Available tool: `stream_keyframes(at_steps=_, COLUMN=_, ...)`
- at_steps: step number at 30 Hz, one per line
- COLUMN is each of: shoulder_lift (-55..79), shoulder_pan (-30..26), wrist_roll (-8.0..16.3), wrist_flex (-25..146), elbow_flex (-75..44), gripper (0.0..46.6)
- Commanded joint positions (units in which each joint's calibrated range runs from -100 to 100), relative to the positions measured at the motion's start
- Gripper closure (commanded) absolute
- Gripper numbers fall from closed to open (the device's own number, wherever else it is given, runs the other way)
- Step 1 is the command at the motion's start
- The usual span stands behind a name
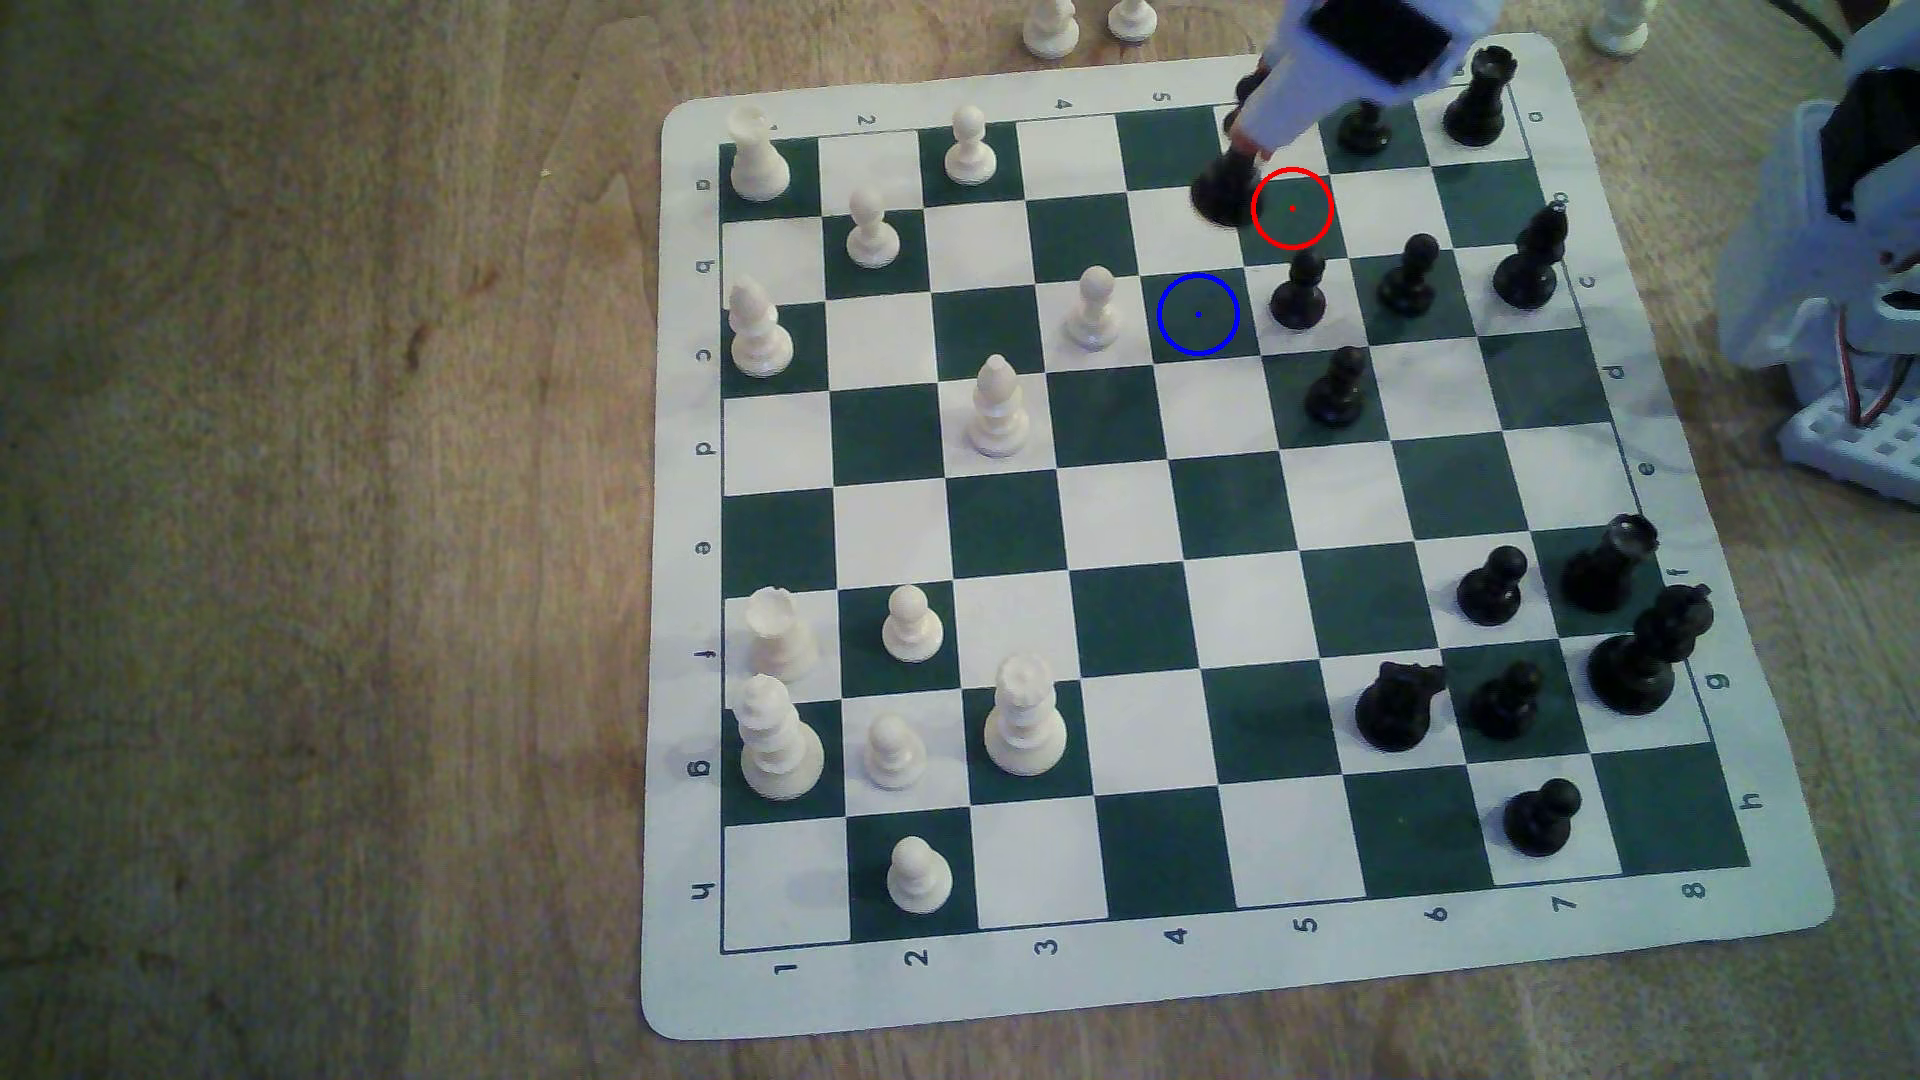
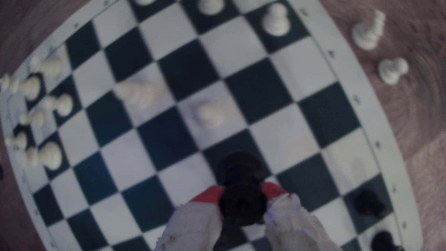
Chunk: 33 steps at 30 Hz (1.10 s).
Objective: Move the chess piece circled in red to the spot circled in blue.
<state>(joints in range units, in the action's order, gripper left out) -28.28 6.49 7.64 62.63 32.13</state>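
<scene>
In the exterior view, going from the left, white pieces are standing along the near columns of the board [image 1: 686, 519], and a white pawn [image 1: 1094, 309] is sitting just left of the spot [image 1: 1198, 314], the blue-ringed dark square, which is lying bare. Up and right of it, the chess piece [image 1: 1224, 190] is tilting beside the red ring [image 1: 1291, 209] (its base off the ringed square). The gripper [image 2: 242, 193] is clamping the piece's head between its red-tipped fingers [image 2: 207, 194]. Black pawns are standing further right
</scene>
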Motion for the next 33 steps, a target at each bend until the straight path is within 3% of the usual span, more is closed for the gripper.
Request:
stream_keyframes(at_steps=1, shoulder_lift=-0.2, shoulder_pan=-3.5, wrist_roll=0.8, wrist_flex=-2.7, elbow_flex=-2.8, gripper=44.5)
stream_keyframes(at_steps=33, shoulder_lift=12.7, shoulder_pan=-0.1, wrist_roll=-1.9, wrist_flex=-14.0, elbow_flex=5.2, gripper=44.3)
